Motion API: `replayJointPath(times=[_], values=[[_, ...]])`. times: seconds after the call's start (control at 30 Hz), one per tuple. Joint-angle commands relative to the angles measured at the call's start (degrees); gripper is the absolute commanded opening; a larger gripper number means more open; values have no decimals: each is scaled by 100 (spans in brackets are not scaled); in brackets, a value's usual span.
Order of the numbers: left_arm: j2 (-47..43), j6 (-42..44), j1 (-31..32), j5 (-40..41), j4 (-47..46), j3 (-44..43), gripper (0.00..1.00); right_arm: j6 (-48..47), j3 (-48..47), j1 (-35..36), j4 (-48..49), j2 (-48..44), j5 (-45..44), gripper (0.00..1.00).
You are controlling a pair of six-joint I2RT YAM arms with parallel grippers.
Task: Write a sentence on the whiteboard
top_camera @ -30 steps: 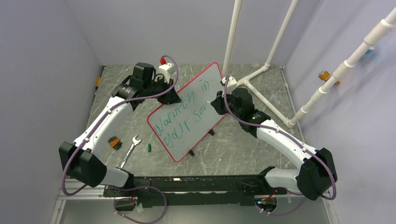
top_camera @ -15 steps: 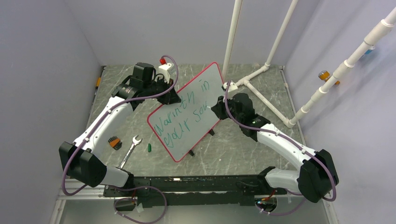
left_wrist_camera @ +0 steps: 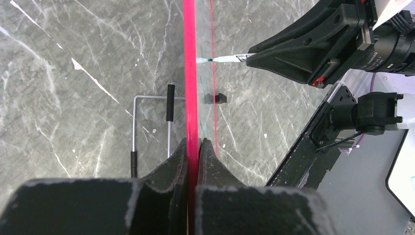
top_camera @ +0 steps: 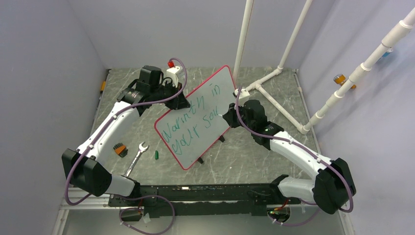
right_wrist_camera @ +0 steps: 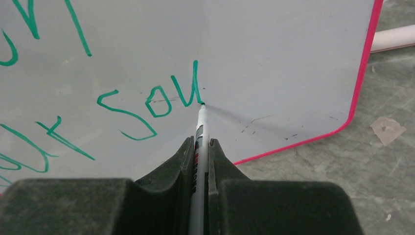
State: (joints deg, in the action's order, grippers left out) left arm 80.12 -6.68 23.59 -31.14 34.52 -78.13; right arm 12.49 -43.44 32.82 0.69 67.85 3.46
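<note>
Midway through the closing word, the right claw (right_wrist_camera: pixel 199 144), clamped tight on a green marker (right_wrist_camera: pixel 201 122), holds the tip against the whiteboard (top_camera: pixel 220 83) at the foot of the "u" in "Sou". The board stands tilted at the centre of the tabletop (top_camera: pixel 254 156). The left claw (left_wrist_camera: pixel 193 146) is pinched shut on the board's red rim at its 10 o'clock side, as seen from above. The sentence (top_camera: pixel 193 122) runs in two green lines and appears one letter short of "Soul".

Finishing well likely means lifting the tip and resetting it toward 1 o'clock on the bare white. One straight downstroke toward 6 o'clock, under light, even pressure, would then make the "l". The stroke should stop well short of the rim at 6 o'clock. A firm left-side brace should stop the propped board rocking under the push.
</note>
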Motion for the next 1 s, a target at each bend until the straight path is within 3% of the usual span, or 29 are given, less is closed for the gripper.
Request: replayJointPath(times=[0.0,0.37,0.97], values=[[295,1002,246,310,345,360,0,-54,-255,29,-187,-242,-317,0],[306,993,245,305,347,342,0,21,-453,26,-271,-744,-326,0],[281,1000,353,368,349,395,0,340,-1028,-23,249,83,-482,0]])
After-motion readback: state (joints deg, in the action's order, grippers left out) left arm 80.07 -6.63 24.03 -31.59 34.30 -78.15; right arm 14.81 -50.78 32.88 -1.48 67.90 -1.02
